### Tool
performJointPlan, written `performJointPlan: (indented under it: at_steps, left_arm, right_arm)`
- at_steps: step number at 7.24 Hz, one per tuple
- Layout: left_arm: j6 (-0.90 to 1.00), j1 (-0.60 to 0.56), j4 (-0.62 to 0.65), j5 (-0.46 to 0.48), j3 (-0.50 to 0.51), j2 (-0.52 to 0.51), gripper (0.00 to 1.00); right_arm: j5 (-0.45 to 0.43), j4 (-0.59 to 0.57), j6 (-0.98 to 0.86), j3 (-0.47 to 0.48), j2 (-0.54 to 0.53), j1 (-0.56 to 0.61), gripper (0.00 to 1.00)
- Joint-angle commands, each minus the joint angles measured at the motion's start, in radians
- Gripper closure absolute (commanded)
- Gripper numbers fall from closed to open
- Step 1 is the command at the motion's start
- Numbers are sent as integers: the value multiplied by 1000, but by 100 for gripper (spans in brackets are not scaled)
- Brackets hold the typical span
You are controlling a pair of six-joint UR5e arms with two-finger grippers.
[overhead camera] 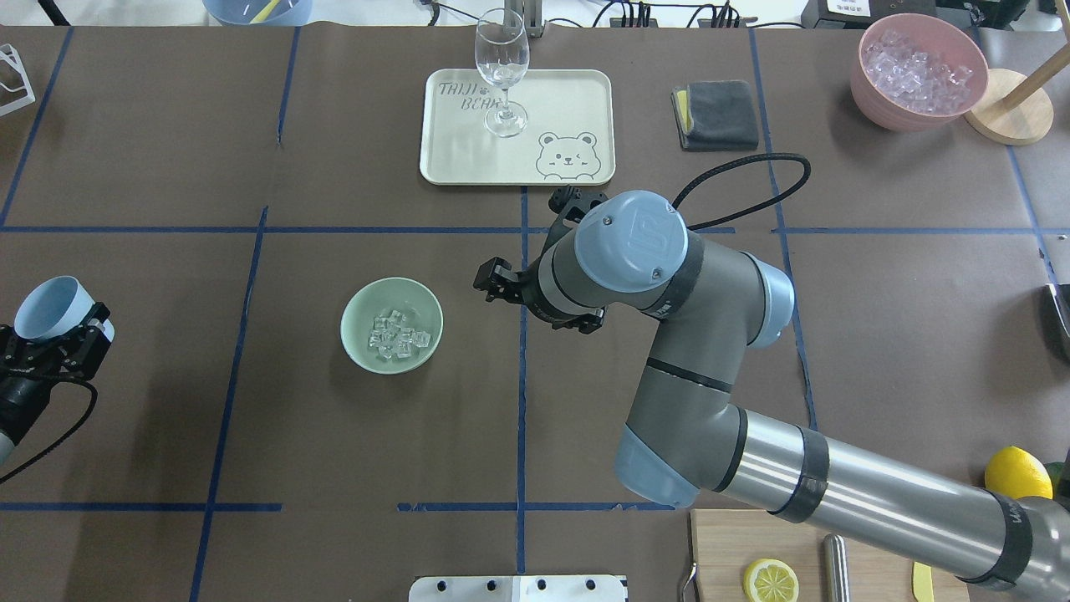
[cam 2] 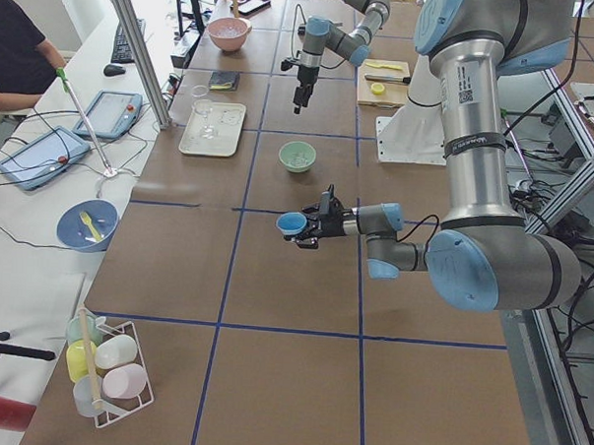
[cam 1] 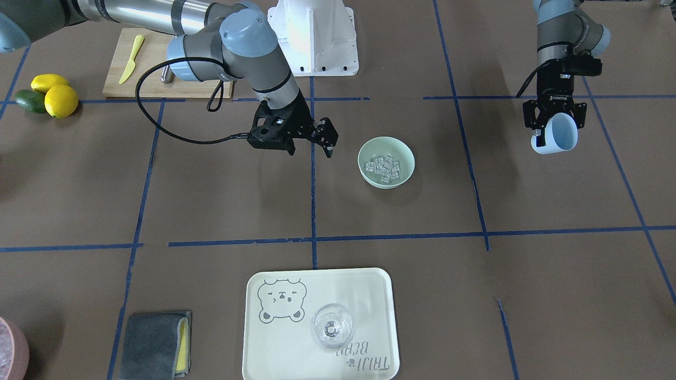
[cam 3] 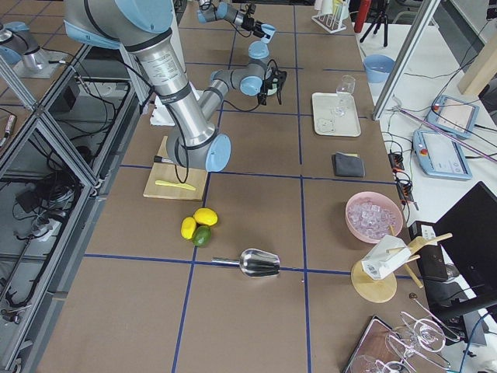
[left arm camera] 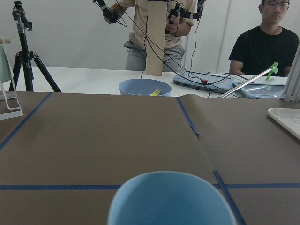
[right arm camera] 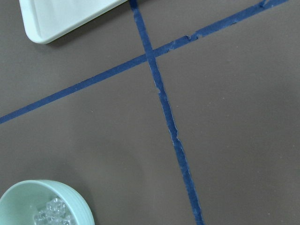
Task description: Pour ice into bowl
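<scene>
The pale mint-green bowl (cam 1: 366,158) stands on the brown table near the middle, and it also shows in the overhead view (overhead camera: 354,322) and the right wrist view (right arm camera: 28,197). Several small clear ice cubes (cam 1: 384,168) lie inside it (overhead camera: 397,335). My left gripper (cam 1: 554,132) is shut on a light blue cup (overhead camera: 52,306), held on its side above the table and well apart from the bowl. The cup's rim fills the bottom of the left wrist view (left arm camera: 173,199). My right gripper (cam 1: 311,151) is open and empty, hovering beside the bowl.
A cream tray (overhead camera: 585,92) with a clear wine glass (overhead camera: 501,75) lies across the table. A pink container of ice (overhead camera: 918,71) and a grey cloth (overhead camera: 715,114) stand at the far right. Lemons (cam 1: 53,95) and a cutting board (cam 1: 158,68) sit by my right arm.
</scene>
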Motion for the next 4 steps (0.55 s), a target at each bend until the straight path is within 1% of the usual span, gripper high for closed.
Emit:
performJointPlan:
  at_steps: [1,2,3,4]
  left_arm:
    - [-2,-1,6,37,53,-37,100]
    - [-2,-3,10,38,108,-88,100]
    - [-2,-6,11,44,118,-99,100]
    - [-2,-9,13,44,119,-99,100]
  right_arm:
    - [-48,-1,30,-42,43,-35,0]
    - [-67,-2,47,-43,54,-54,0]
    - [-79,-4,55,-62,83,-60,0]
    - [-99,-2,55,-119,124,-72,0]
